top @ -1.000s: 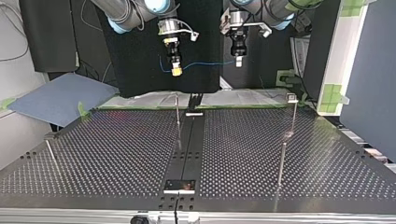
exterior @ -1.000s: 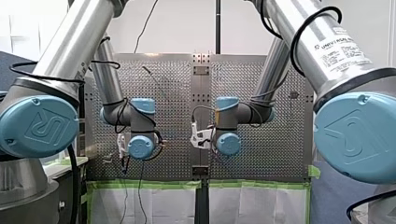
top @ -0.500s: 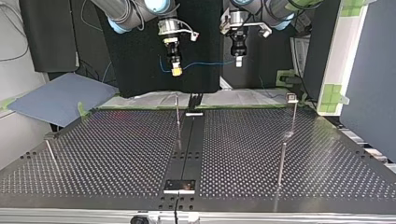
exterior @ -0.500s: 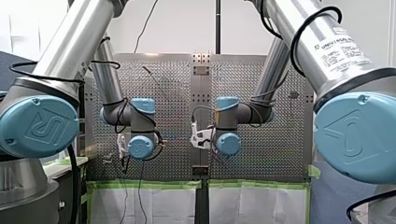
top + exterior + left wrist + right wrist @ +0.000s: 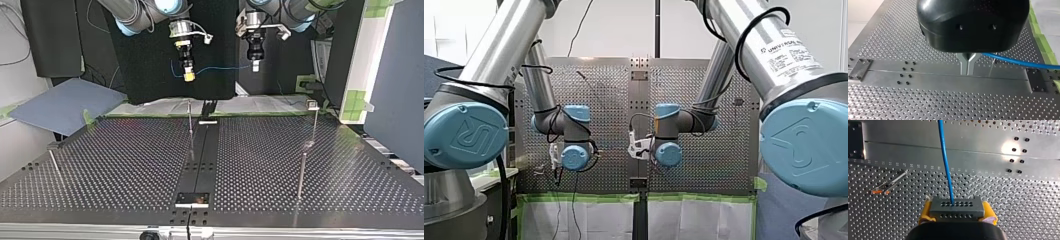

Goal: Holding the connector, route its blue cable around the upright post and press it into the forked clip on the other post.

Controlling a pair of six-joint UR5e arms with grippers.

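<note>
My right gripper (image 5: pixel 957 217) has yellow pads (image 5: pixel 926 210) and is shut on a grey connector (image 5: pixel 957 206). The blue cable (image 5: pixel 945 162) leaves the connector's holes and runs on ahead over the table. In the top view my right gripper (image 5: pixel 189 76) hangs high at the back, and the cable (image 5: pixel 220 68) spans across to my left gripper (image 5: pixel 255 66). My left gripper (image 5: pixel 967 71) has metal fingers pressed together, and the cable (image 5: pixel 1018 62) leads off sideways from them. A thin upright post (image 5: pixel 190 120) stands below the two grippers. A post with a small head (image 5: pixel 312 106) stands at the right.
The perforated table (image 5: pixel 125 165) has a smooth centre strip with a black plate (image 5: pixel 192 199) at its near end. Another post (image 5: pixel 301 175) stands at the near right and a short one (image 5: pixel 55 165) at the left. A blue mat (image 5: pixel 60 102) lies beyond the table.
</note>
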